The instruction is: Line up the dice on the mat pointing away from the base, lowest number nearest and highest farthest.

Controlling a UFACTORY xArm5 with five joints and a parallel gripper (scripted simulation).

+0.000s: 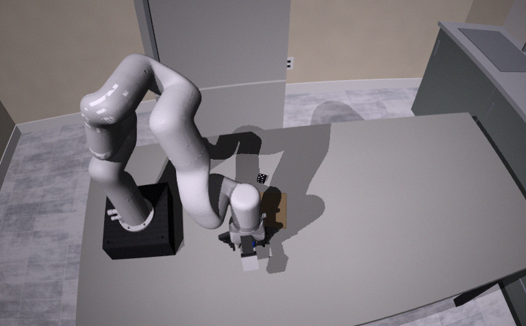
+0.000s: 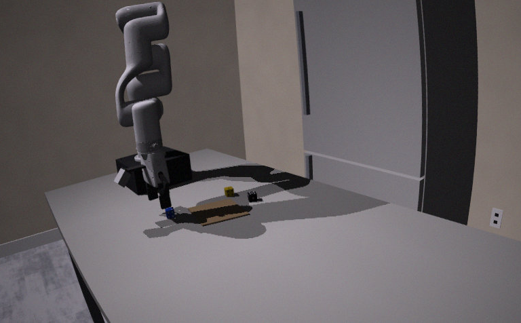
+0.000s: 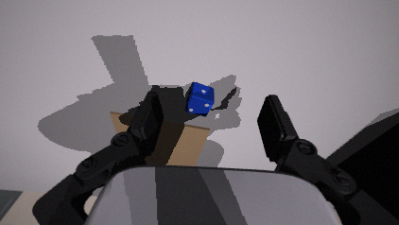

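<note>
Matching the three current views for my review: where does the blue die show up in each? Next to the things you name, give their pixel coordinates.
Top: only a sliver of the blue die (image 1: pixel 253 244) (image 2: pixel 169 212) (image 3: pixel 200 99) shows, low centre, beside the gripper (image 1: pixel 250 242) (image 2: pixel 159 202) (image 3: pixel 210 106).
Exterior: left of centre, just below the fingers.
Wrist: centre, slightly high, between the open fingers in the image.
Shared landmark: the tan mat (image 1: pixel 281 210) (image 2: pixel 214 220) (image 3: pixel 191 144).

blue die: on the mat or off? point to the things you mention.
Off. The wrist view shows the blue die (image 2: pixel 169 212) (image 3: pixel 200 98) on the table beyond the edge of the mat (image 1: pixel 281 210) (image 2: pixel 224 218) (image 3: pixel 191 147).
</note>
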